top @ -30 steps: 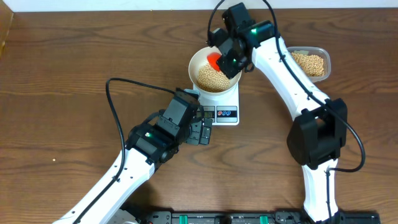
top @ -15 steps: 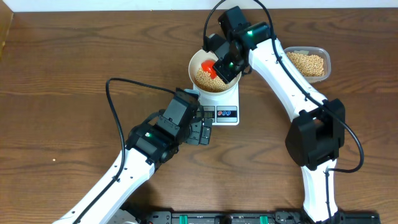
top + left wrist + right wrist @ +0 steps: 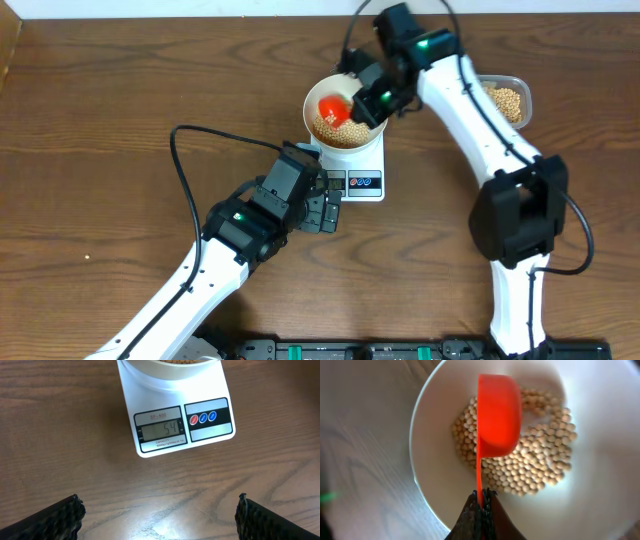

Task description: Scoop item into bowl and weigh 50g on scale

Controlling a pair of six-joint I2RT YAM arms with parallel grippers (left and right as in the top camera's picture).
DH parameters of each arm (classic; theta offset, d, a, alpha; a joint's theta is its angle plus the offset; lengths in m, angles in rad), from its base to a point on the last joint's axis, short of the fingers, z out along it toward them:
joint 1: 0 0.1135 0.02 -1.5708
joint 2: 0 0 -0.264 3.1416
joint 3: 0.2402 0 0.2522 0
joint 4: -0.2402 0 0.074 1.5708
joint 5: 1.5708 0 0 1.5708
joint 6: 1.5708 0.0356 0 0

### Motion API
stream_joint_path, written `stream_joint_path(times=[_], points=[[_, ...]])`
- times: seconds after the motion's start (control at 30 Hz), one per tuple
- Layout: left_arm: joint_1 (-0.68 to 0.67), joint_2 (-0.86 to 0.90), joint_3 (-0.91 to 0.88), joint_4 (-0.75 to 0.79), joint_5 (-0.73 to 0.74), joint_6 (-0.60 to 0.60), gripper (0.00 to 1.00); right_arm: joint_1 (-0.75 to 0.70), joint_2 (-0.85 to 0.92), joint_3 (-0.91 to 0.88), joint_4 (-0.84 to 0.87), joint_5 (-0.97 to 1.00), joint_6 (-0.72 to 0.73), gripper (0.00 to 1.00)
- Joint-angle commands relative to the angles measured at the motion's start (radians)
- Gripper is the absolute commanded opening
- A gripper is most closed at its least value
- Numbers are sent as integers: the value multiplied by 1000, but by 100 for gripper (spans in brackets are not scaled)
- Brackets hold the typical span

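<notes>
The white bowl (image 3: 314, 98) stands on the white scale (image 3: 365, 175) and holds many tan beans (image 3: 345, 131). The scale's display (image 3: 160, 431) reads 54 in the left wrist view. My right gripper (image 3: 368, 95) is shut on the handle of a red scoop (image 3: 331, 109), whose cup hangs over the beans in the bowl (image 3: 435, 435); the scoop (image 3: 497, 415) is turned on its side above the beans (image 3: 540, 460). My left gripper (image 3: 325, 212) is open and empty, just in front of the scale, over bare table.
A clear plastic tub (image 3: 519, 88) with more beans (image 3: 508, 100) stands at the back right, partly behind my right arm. A black cable (image 3: 200, 135) loops over the table left of the scale.
My right arm has swung to the right and the scoop has moved left across the bowl, its cup now over the beans at the bowl's left part. The left arm has not moved.
</notes>
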Motion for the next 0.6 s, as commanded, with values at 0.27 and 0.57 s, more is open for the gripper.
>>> stream_joint_path(times=[0.27, 0.57], points=[[0, -1, -8, -3, -12, -1, 98, -190, -32, 16, -64, -400, -27, 1], [0, -1, -8, -3, -12, -1, 98, -222, -126, 16, -68, -404, -58, 1]])
